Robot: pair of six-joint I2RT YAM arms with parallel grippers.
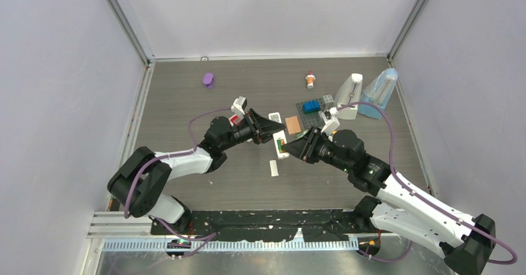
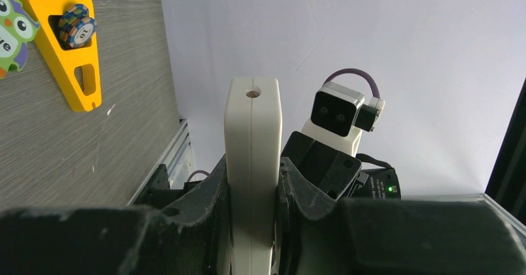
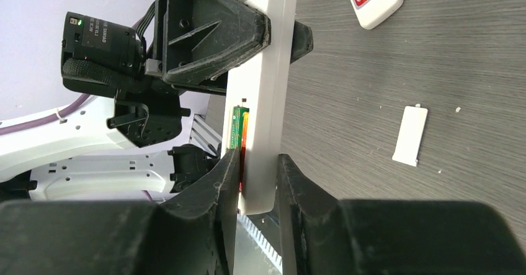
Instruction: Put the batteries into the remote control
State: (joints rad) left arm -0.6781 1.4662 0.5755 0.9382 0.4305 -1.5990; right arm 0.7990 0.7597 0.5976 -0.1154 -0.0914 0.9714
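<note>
Top view: we see L claw (image 1: 271, 130) and R claw (image 1: 298, 146) meet at table ctr, both on the white remote (image 1: 282, 151). A loose cover plate (image 1: 273, 168) lies at 6 o'clock of it.

L wrist view: L claw is clamped on the remote, which stands upright btwn the fingers.

R wrist view: R claw is closed against both faces of the remote's near end. Green battery (image 3: 235, 126) and red-orange battery (image 3: 244, 135) sit in the bay on its 9 o'clock side.

The whole table (image 1: 186, 95) is seen from high above and behind the remote control (image 1: 280, 143). The remote control is viewed at very close range by both wrist cameras, apparently from opposite ends, and is shared by all three views.
</note>
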